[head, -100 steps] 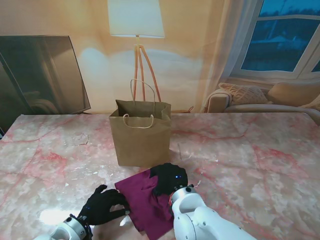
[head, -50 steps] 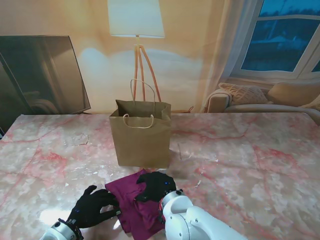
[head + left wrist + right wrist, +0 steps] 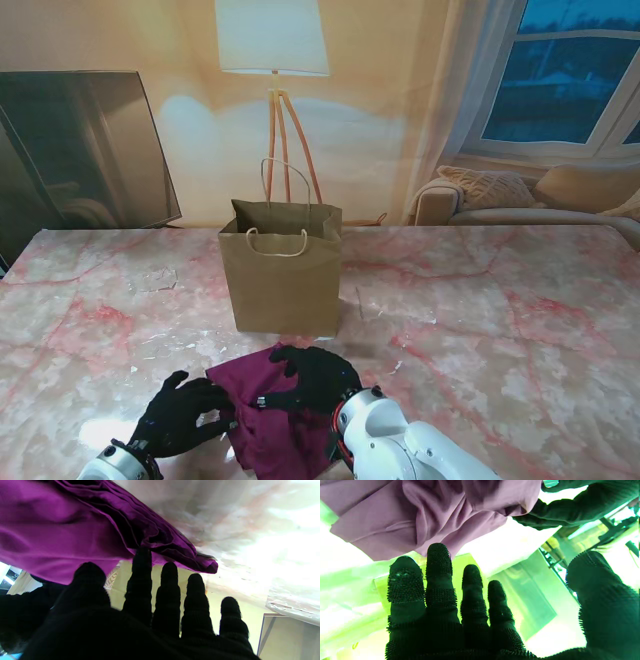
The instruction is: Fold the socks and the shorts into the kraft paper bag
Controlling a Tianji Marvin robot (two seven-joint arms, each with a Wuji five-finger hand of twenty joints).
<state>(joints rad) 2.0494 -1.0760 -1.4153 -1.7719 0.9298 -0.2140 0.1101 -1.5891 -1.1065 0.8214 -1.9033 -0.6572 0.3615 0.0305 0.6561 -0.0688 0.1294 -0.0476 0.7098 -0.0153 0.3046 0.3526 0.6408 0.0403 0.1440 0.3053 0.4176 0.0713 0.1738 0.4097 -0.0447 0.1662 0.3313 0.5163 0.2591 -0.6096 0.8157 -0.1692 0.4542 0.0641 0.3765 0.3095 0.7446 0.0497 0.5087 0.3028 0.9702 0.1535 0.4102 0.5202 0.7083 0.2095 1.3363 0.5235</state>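
Near the tabletop's (image 3: 520,330) front edge, a little left of its middle, you have the shorts (image 3: 265,415), a crumpled maroon bundle lying on the pink marble between your two black-gloved hands. Your left hand (image 3: 180,415) lies at the bundle's left side, palm down, fingers spread and reaching toward the cloth; from the stand's view its fingertips touch the fabric edge. In the left wrist view the fingers (image 3: 141,585) stand straight and apart, with the purple folds of the shorts (image 3: 75,530) just beyond the tips, so this hand is spread and grips nothing you can see.

Your right hand (image 3: 312,378) rests on top of the bundle's right part, fingers splayed over the cloth and pointing left toward the other hand. The right wrist view shows its fingers (image 3: 438,580) extended and apart, the thumb held wide, and the shorts (image 3: 427,512) bunched beyond the fingertips; it presses or covers the fabric rather than clenching it, and whether any fold is pinched under the palm you cannot tell.

Farther from you, toward the tabletop's middle and just behind the shorts, the kraft paper bag (image 3: 283,268) stands upright with its mouth open and its cord handles up. It is apart from both hands.
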